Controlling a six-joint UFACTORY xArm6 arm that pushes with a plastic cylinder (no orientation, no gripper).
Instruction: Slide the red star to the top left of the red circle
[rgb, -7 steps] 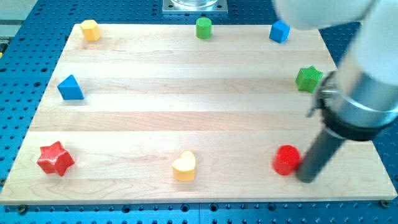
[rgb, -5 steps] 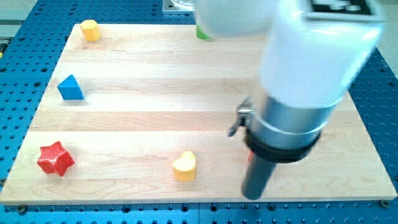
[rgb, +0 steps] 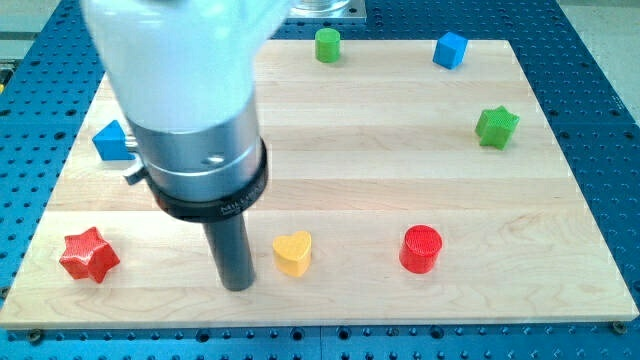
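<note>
Camera view: red star (rgb: 88, 255) left of my tip (rgb: 238, 286)

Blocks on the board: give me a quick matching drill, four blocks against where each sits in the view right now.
Blocks:
1. red star
2. red circle
3. yellow heart
4. green star

Places:
A. right edge, upper half
B. just right of my tip
C. bottom left corner
D. bottom, right of centre

Pairs: 1-C, 2-D, 3-B, 4-A
</note>
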